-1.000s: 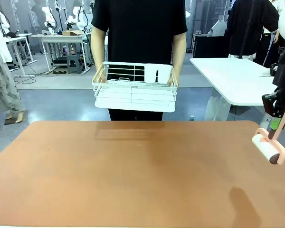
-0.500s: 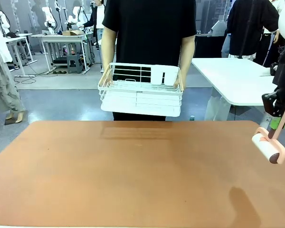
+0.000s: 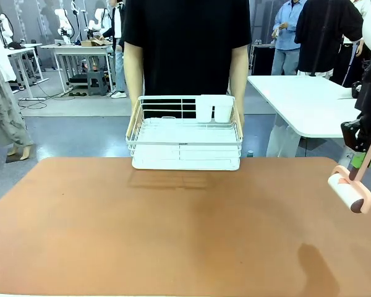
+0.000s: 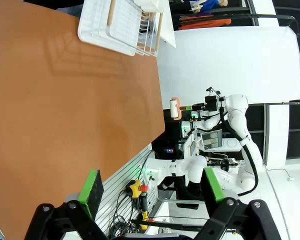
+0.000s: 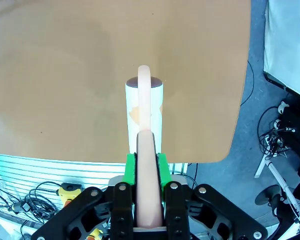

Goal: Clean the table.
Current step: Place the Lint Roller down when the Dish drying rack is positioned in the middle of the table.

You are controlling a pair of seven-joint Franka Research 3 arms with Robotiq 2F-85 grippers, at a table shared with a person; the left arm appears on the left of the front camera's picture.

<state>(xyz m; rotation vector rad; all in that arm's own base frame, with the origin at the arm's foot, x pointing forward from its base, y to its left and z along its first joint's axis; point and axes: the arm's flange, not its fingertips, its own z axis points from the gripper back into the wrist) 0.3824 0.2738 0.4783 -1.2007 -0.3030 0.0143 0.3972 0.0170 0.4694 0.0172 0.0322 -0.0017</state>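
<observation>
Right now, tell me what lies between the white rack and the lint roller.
Nothing: front view shows the table bare between the white rack and the lint roller.

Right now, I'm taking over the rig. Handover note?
Grippers: the left gripper is open and holds nothing. The right gripper is shut on the handle of the lint roller.
Things: the roller hangs raised by the right edge of the table, off the surface. A person holds the white wire rack by both ends at the far edge. I cannot tell whether it rests on the top.
Done: nothing the pictures can confirm.
Left: probably lower the roller and roll the top, keeping clear of the rack and the person's hands.
</observation>
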